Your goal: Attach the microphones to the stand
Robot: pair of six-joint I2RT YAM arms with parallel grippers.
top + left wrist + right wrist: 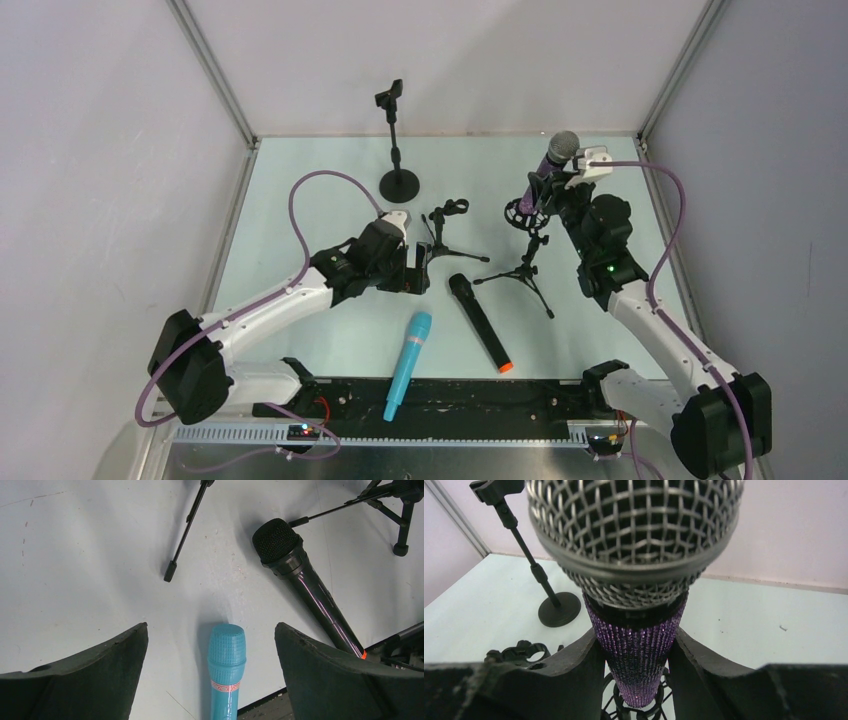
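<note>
Microphones were in three spots. On the left, we saw the left gripper hanging low over the table. Its two fingers were spread wide, with nothing in them. The blue microphone lay flat on the table, just on the near side of that gripper. In the left wrist view its head showed in the gap between the two fingers, and no finger touched it. Just to the right lay the black microphone with the orange end. It lay flat too, with its head pointing toward the back and close to the gripper. The round-foot stand stood at the back, and the small tripod stand stood right by the gripper. Further right stood the big tripod stand. The purple microphone was up in the air there, tilted, with its silver head on top. The right gripper held it, with its fingers squeezed on the sparkly handle below the head. The bottom of the handle sat down in the ring on top of the big tripod stand.
</note>
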